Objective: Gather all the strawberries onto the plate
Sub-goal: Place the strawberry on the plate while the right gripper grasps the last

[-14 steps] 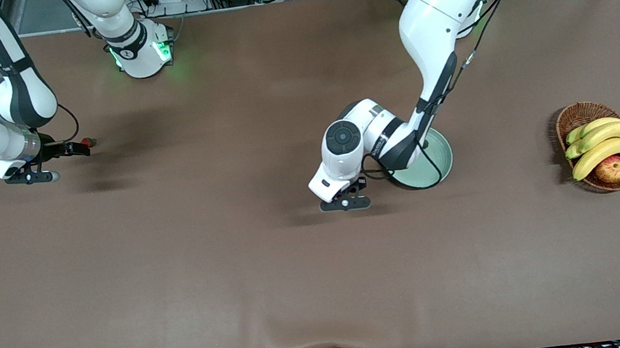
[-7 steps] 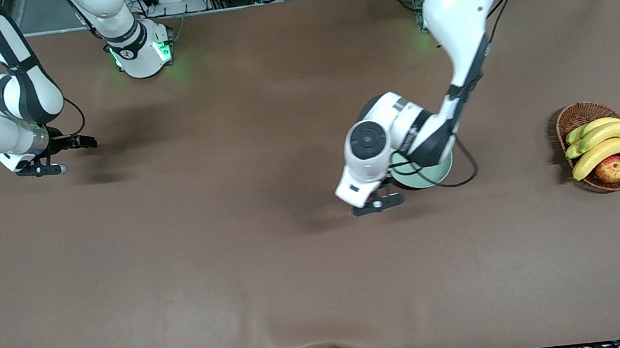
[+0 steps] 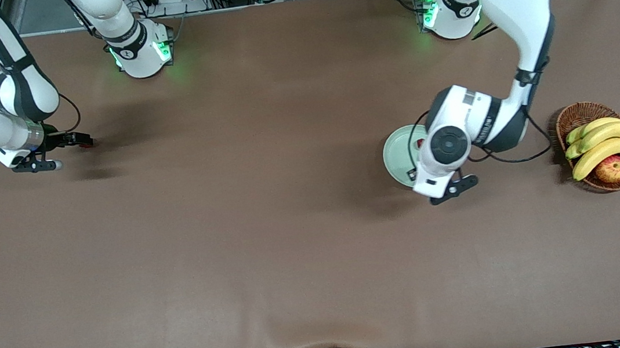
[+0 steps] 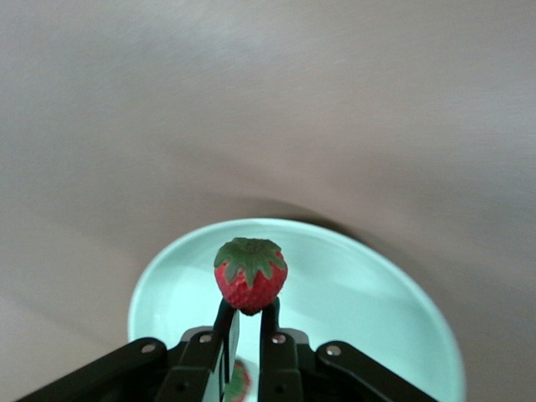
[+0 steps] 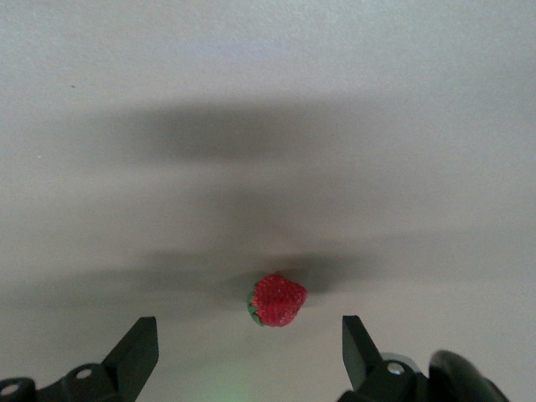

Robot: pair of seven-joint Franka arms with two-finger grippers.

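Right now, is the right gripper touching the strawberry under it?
Apart. The right wrist view shows the strawberry lying on the table between the open fingers of the right gripper, with bare table on both sides of it.

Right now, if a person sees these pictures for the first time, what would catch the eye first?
Probably the strawberry pinched in the left claw, hanging over the pale green plate toward the left arm's end of the table. Next, the right claw stands open over a second strawberry lying on the brown table at the right arm's end. The wicker basket of bananas also stands out.
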